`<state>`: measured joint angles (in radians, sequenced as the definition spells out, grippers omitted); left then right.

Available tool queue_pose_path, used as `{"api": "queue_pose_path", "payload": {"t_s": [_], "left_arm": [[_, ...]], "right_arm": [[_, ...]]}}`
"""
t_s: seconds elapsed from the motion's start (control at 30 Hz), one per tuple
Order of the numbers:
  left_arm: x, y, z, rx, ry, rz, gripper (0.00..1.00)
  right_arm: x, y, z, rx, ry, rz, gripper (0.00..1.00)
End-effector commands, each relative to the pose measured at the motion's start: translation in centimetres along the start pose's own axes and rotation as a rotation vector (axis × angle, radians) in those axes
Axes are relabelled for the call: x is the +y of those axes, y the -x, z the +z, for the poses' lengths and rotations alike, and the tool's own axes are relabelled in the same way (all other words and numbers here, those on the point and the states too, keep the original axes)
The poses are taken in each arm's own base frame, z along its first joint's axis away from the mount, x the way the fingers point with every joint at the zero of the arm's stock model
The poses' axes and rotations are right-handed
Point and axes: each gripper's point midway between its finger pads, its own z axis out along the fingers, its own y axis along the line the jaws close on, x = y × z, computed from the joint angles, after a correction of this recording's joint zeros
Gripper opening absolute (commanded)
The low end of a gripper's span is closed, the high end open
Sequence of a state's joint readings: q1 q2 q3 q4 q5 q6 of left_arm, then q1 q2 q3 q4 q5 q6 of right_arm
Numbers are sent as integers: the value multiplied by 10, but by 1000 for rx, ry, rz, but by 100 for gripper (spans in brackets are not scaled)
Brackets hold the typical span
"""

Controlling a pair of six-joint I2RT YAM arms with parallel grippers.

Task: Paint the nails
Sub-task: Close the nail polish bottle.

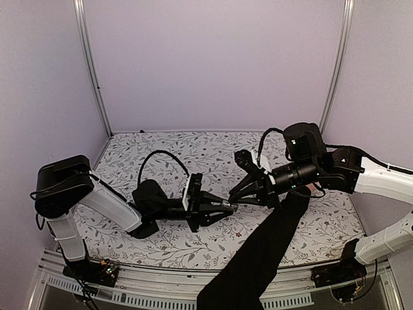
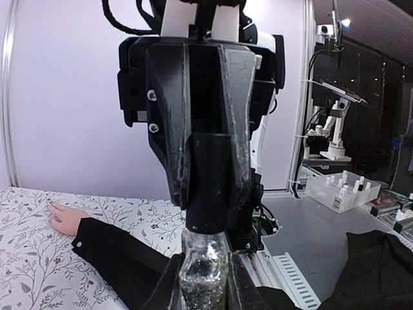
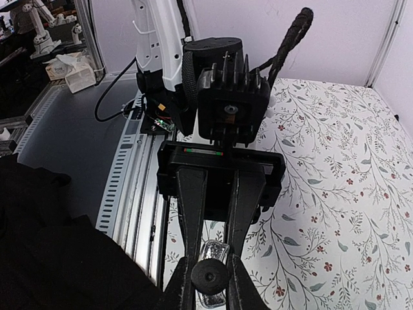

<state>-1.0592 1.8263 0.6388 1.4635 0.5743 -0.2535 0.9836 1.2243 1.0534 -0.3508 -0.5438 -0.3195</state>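
Left gripper (image 1: 224,207) clamped tight on a small glass bottle (image 2: 204,271) of glittery polish, mid-table toward the near edge. Right gripper (image 1: 237,199) meets it nose to nose, jaws closed on the bottle's black cap (image 3: 209,276). Human hand (image 2: 64,218) in black sleeve (image 1: 271,258) lies flat on the floral table (image 1: 161,148) near its right edge, under the right arm. Nails (image 2: 51,208) too small to judge.
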Motion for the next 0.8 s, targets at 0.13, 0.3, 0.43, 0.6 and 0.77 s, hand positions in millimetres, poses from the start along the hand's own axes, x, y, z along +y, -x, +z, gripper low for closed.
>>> {"api": "queue_pose_path", "payload": {"t_s": [0.13,0.3,0.43,0.6,0.77], "left_arm": [[-10,64,0,-198,-32,144,0],[-6,77,-2,-225,5,157,0],[8,82,-1,-217,100,181,0],[31,88,-4,-219,253,203,0],[48,90,-3,-203,353,212,0]], "right_arm": [[-3,-14,11,45,-7,15,0],[-11,-14,11,56,-51,31,0],[-20,-17,15,80,-86,68,0],[-38,-17,19,91,-166,113,0],[-53,-14,22,112,-229,168,0]]}}
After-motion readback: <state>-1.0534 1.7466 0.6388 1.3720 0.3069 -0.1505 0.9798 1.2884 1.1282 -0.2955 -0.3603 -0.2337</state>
